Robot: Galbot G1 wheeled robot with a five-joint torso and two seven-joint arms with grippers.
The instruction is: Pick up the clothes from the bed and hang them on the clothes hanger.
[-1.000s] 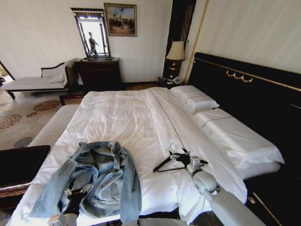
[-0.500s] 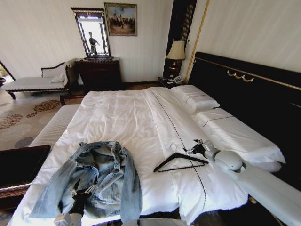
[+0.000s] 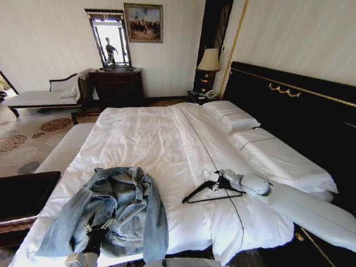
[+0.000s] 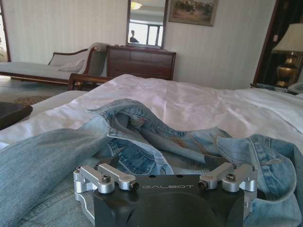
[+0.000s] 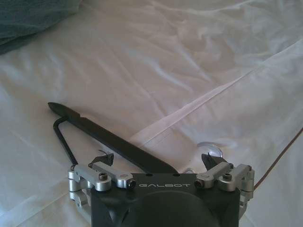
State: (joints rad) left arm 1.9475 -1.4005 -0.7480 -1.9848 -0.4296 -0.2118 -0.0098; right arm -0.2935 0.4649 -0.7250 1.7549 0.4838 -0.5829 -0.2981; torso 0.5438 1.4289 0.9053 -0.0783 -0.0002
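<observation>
The right hand (image 3: 218, 182) lies low on the white bed (image 3: 156, 139), its fingers spread to either side of the black hanger (image 3: 208, 193) at the hook end, not closed on it. The left hand (image 3: 99, 225) hovers spread just above the denim jacket (image 3: 119, 208), which lies crumpled near the bed's foot, well apart from the hanger.

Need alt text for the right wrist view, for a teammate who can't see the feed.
The right gripper, fingers spread, sits low over the black clothes hanger lying flat on the bed, its fingertips on either side of the hanger's neck near the silver hook. A corner of the denim clothes lies beyond.
</observation>
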